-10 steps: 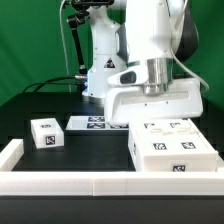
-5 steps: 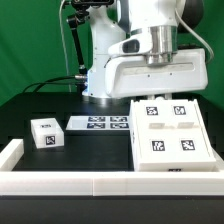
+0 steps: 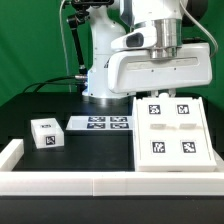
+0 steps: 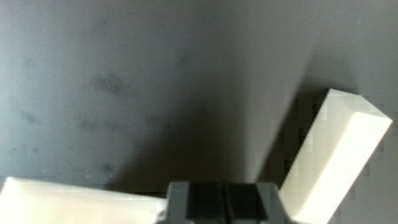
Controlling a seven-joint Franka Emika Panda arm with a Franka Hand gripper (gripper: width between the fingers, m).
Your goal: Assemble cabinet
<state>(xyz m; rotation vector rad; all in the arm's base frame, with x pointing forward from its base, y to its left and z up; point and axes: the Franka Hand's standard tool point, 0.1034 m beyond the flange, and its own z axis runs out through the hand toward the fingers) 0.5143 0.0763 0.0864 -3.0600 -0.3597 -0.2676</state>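
The cabinet [image 3: 170, 135], a large box-shaped body of smooth white plastic panels, lies on the matte black table [image 3: 40, 105] at the exterior view's right. Its broad face is turned up and toward the camera. That face carries four square black-and-white tags, with raised rectangular handles between them. Its near edge sits close against the low white border rail [image 3: 90, 185] that runs along the front of the table.

On the exterior view's left rests a small white cube [image 3: 45, 133] with two tags. Just beside it lies the marker board [image 3: 100, 123], thin and flat, with its row of tags.

The glossy white robot arm [image 3: 150, 30] ends in a broad boxy housing that hangs above the cabinet's far edge. A green backdrop [image 3: 30, 40] stands behind it.

In the blurred wrist view the gripper [image 4: 224, 205] shows dark grey fingers [image 4: 196, 205] pressed together. No gap is visible and nothing is held between them. Over the dull grey tabletop a long, thick white slab [image 4: 342, 150] lies tilted, and a white wedge [image 4: 71, 200] lies apart from it. I cannot tell which parts these are.
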